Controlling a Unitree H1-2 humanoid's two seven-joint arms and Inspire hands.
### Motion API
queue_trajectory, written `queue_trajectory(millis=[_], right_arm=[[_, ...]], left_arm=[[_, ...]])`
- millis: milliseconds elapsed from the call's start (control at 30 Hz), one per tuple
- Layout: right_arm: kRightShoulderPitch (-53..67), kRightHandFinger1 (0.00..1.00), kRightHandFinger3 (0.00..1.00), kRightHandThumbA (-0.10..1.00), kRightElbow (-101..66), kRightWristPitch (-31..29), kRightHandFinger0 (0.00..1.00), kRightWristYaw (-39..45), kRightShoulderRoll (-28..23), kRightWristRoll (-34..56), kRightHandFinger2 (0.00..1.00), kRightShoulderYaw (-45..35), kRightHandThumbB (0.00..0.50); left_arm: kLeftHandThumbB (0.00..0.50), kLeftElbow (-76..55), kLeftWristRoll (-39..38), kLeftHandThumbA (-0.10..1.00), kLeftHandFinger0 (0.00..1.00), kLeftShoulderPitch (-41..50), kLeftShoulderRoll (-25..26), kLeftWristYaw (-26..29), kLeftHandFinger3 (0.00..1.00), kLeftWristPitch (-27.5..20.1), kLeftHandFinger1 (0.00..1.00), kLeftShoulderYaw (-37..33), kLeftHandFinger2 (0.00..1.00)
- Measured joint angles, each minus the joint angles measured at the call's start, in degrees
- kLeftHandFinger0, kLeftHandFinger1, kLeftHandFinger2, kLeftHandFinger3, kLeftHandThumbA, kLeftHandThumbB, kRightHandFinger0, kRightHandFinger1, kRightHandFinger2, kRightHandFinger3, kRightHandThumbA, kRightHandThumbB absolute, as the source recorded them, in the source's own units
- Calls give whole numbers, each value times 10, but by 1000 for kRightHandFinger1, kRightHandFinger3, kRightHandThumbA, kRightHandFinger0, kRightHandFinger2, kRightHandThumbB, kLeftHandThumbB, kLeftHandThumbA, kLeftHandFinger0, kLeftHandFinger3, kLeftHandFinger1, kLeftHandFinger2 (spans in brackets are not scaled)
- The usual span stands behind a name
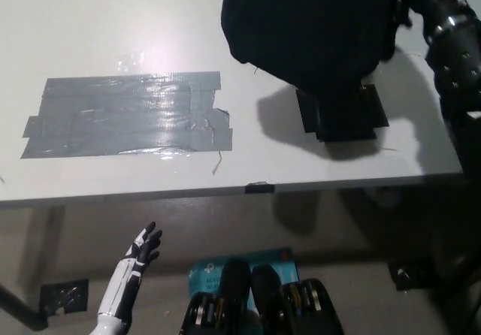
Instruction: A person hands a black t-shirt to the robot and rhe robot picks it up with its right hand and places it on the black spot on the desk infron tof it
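The white left hand [143,246] is seen at the lower left, below the desk edge, with its fingers spread and nothing held. On the white desk [113,19], a large patch of grey tape [128,115] is laid flat at the left, and well to its right a black spot [342,113] of tape is partly covered at its far edge by the black t-shirt [308,23], which is bunched above it near the top of the view. The black right arm is brought in from the right, and the right hand [402,8] is placed against the shirt's right edge; whether it is closed on the cloth cannot be told.
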Motion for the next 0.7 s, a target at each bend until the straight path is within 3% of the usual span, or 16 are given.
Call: queue_trajectory(millis=[33, 67, 100, 133, 167, 200, 400, 700], right_arm=[[-7, 233, 402, -95, 22, -8, 54, -8, 4, -1, 396, 2, 244], [-11, 168, 458, -100, 37, -13, 5, -13, 6, -2, 462, 4, 209], [-13, 206, 603, -100, 49, -18, 0, -20, 9, -3, 575, 5, 189], [-15, 325, 821, -100, 67, -27, 0, -33, 13, -7, 762, 8, 169], [-15, 362, 870, -100, 78, -34, 0, -42, 15, -9, 782, 10, 166], [-14, 464, 943, -100, 88, -42, 53, -52, 19, -11, 848, 11, 164], [-6, 616, 1000, -100, 114, -82, 104, -107, 31, -20, 911, 13, 143], [-6, 616, 1000, -100, 100, -137, 95, -173, 30, -24, 892, -6, 152]], left_arm=[[444, 0, 0, 1000, 1000, 0, 1, 0, 1000, 0, 1000, 0, 1000], [451, 0, 1, 1000, 1000, 0, 2, 0, 1000, 0, 1000, 0, 1000], [456, 0, 1, 1000, 1000, 0, 2, 0, 1000, 0, 1000, 0, 1000], [454, 0, 1, 1000, 1000, 0, 3, 0, 1000, 0, 1000, 0, 1000], [455, 0, 1, 1000, 1000, 0, 3, 0, 1000, 0, 1000, 0, 1000], [453, 0, 1, 1000, 1000, 0, 4, 0, 1000, 0, 1000, 0, 1000], [441, 0, 1, 1000, 1000, -1, 7, 0, 1000, 2, 1000, 0, 1000], [421, -5, -3, 1000, 1000, 0, 10, -1, 1000, 7, 1000, 1, 1000]])
